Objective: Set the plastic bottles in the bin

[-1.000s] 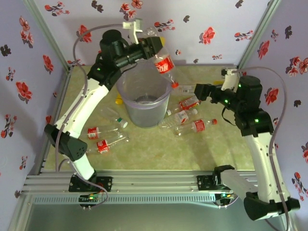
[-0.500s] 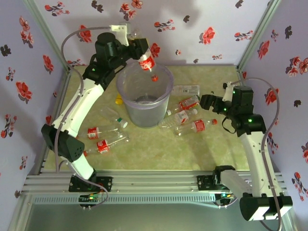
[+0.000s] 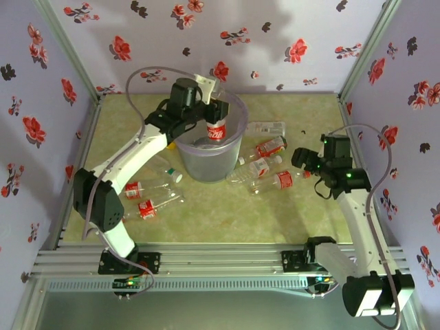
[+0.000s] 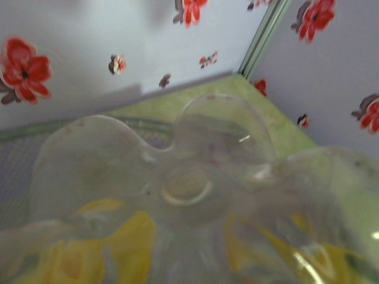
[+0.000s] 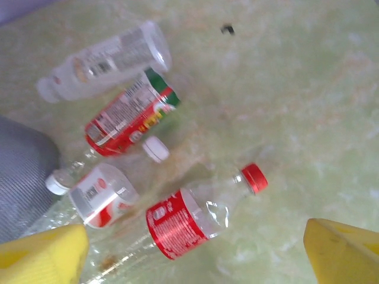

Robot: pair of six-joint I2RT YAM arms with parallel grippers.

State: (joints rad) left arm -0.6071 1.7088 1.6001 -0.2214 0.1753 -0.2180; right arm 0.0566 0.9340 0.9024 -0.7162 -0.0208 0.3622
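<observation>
Left gripper is clamped on a clear red-labelled plastic bottle, dangling it inside the big round translucent greyish bin. Right gripper hangs wide open and empty over four loose bottles. Three more bottles lie left of the bin, so plenty to go imo.

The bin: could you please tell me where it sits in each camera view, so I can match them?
Top external: the bin stands left of centre, the held bottle hanging in its mouth.
Left wrist: its grey wall at the left edge, behind that bottle's base.
Right wrist: its grey wall at the left edge.
Shared landmark: the green tabletop, in all three.
</observation>
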